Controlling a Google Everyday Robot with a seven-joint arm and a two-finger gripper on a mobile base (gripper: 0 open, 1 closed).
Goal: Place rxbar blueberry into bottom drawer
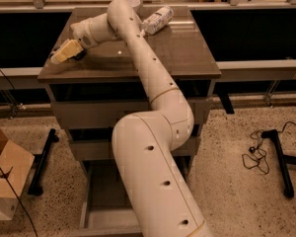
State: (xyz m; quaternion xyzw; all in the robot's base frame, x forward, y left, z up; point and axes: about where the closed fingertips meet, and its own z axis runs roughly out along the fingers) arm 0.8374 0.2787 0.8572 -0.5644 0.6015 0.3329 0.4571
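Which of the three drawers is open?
The bottom drawer, pulled out; the two above are shut. The gripper is up at the cabinet top's left edge.

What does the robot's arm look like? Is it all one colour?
Mostly! The arm is creamy white. It is made of fat, smooth, rounded tubes that get thinner toward the end. Little dark round holes dot its side, and thin seams ring its joints. No loose cables show on it. The gripper, over a front corner of the cabinet top, is pale yellow.
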